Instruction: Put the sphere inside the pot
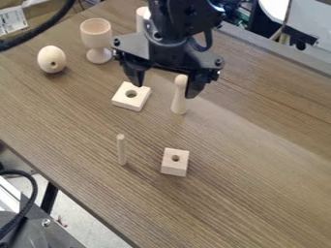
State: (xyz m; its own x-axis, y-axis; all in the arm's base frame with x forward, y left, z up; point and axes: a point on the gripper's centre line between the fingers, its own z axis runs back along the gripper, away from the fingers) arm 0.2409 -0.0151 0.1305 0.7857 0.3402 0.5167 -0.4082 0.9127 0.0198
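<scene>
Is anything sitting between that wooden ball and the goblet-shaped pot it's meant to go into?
Nothing visible is: only bare tabletop lies between the ball and the pot. The pot stands taller, so the ball would probably need lifting.

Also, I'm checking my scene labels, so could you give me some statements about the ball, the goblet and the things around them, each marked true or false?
1. The wooden ball is inside the goblet. False: it rests on the table beside the goblet.
2. The gripper is open. True.
3. The goblet is tipped over. False: it stands upright.
4. The ball has a small hole in it. True.
5. The thin dowel is stuck in the small holed block. False: it stands apart from it.
</scene>
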